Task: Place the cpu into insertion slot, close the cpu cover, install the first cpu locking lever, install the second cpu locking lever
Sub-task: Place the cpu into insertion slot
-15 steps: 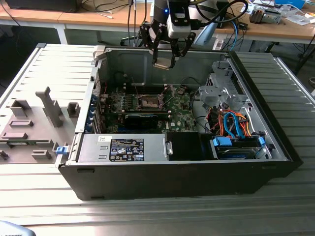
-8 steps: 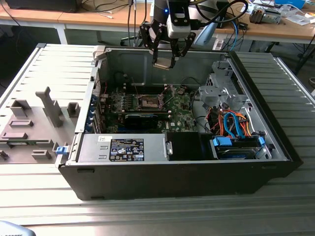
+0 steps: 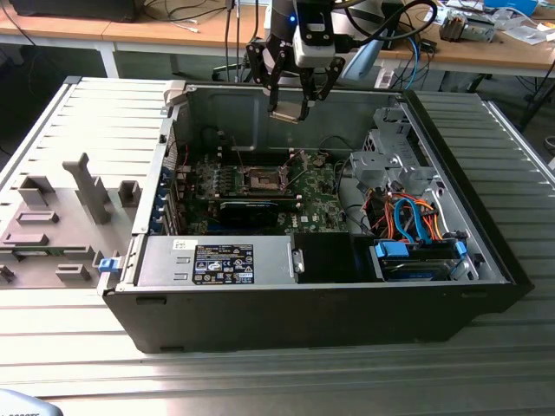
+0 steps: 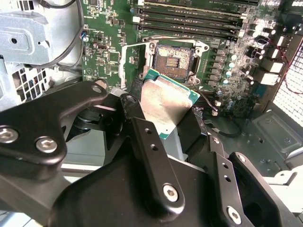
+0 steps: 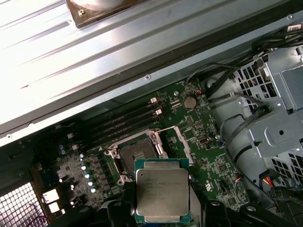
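Observation:
My gripper (image 3: 291, 106) hangs over the open computer case, shut on the cpu (image 3: 284, 116) by two opposite edges. The cpu (image 4: 165, 101) is a flat square chip with a silvery top and green rim, held between the black fingers (image 4: 137, 120). It hovers well above the motherboard, apart from it. The insertion slot (image 3: 263, 179) lies below, its dark pin field uncovered (image 4: 173, 56) (image 5: 135, 156). The cpu cover (image 5: 182, 142) stands swung open at one side of the slot (image 4: 127, 64). In the first wrist view the cpu (image 5: 162, 191) hides part of the slot's edge.
A black graphics card (image 3: 249, 208) lies just in front of the socket. Memory slots (image 4: 199, 16) run beside it. A drive cage (image 3: 395, 160) with orange and blue cables (image 3: 414, 221) is on the exterior view's right. A labelled metal box (image 3: 221, 260) sits at the case front; a grey fixture tray (image 3: 61, 217) is outside.

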`<state>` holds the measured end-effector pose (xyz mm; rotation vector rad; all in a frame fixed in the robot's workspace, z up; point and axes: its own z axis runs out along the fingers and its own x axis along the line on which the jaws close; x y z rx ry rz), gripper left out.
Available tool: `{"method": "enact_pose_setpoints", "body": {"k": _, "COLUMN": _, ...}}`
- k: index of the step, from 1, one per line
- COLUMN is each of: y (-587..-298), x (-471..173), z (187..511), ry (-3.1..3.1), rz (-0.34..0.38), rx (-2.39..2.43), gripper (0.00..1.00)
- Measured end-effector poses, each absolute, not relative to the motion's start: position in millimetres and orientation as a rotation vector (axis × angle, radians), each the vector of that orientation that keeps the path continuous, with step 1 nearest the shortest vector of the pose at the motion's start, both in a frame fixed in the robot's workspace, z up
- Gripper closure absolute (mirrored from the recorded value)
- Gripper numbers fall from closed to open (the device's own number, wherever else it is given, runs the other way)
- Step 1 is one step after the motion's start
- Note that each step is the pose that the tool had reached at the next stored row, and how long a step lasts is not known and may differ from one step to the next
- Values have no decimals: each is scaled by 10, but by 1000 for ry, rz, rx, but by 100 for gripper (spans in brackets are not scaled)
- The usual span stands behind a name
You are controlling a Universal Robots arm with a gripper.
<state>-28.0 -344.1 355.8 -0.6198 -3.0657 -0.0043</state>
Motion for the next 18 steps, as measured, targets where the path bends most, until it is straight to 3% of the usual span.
{"method": "enact_pose_setpoints", "body": {"k": 18, "y": -3441, "x": -280, "z": 3557, "ry": -3061, "rz": -11, "rx": -640, "gripper": 45}}
